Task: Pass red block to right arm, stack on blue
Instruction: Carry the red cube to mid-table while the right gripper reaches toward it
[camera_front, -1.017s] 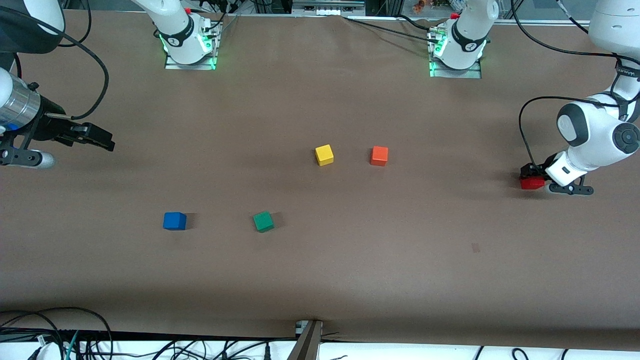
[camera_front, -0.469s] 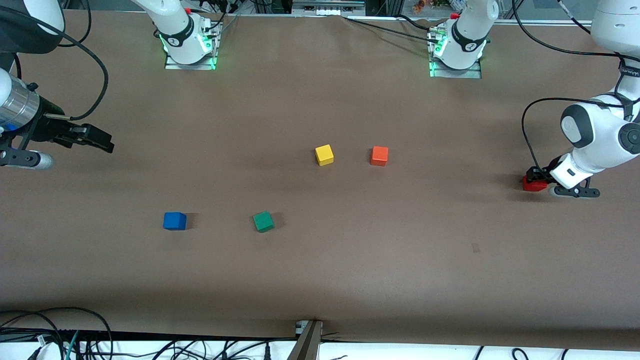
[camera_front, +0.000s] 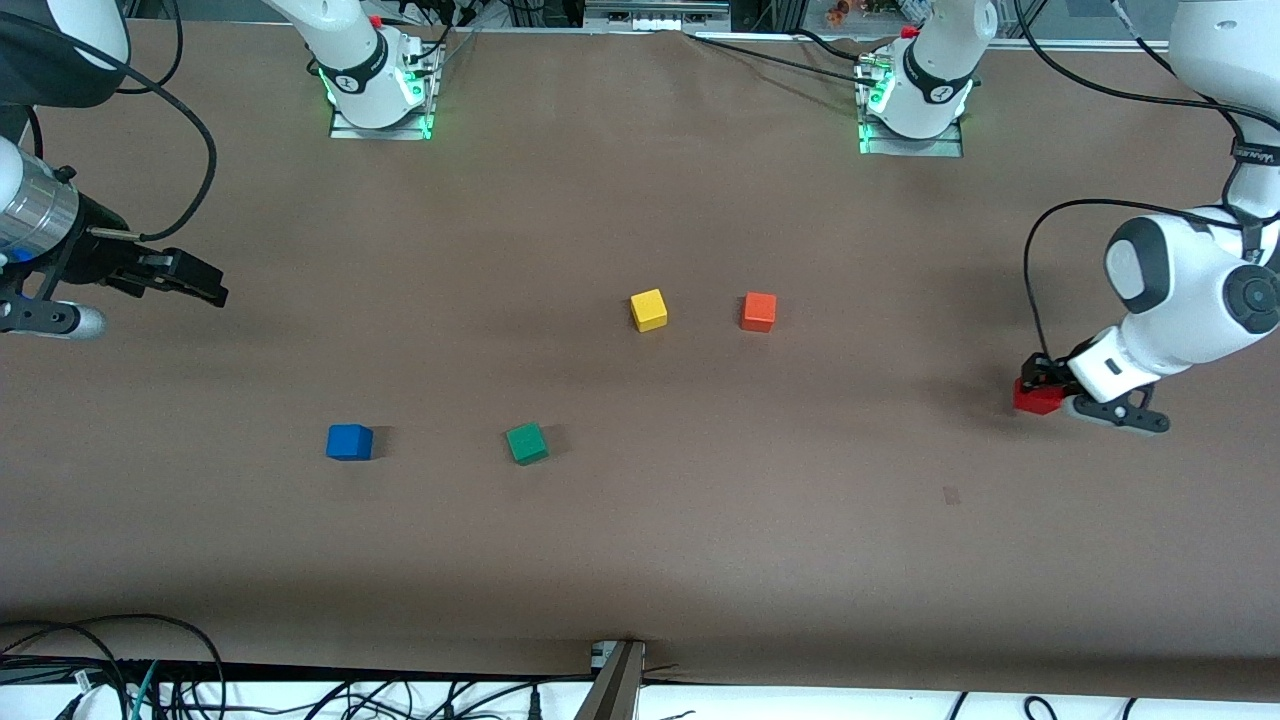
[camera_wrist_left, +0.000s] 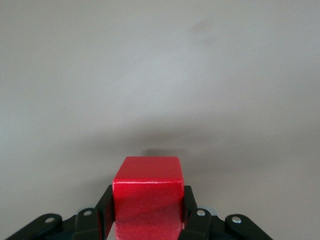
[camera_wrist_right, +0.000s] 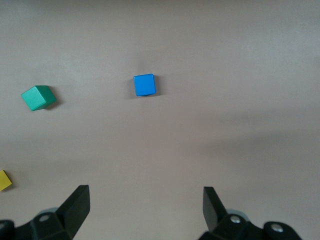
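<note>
— Why do we have the red block (camera_front: 1036, 397) pinched at the left arm's end of the desk (camera_front: 640, 540)?

— Because the left gripper (camera_front: 1040, 385) is the only one within reach of it. In the left wrist view its fingers (camera_wrist_left: 192, 212) press flat on two opposite sides of the block, clamped tight, with the shadow under it suggesting it is well clear of the desk.

— And the right gripper (camera_front: 190, 280)?

— We keep it waiting over the right arm's end, jaws spread wide and empty, ready to receive.

— Where does it go afterwards?

— Onto the blue cube (camera_front: 349, 441), which sits alone beside the green cube (camera_front: 526, 442), nearer the front camera than the yellow cube (camera_front: 648, 309) and orange-red cube (camera_front: 758, 311). We judge the handover should happen over the middle.
</note>
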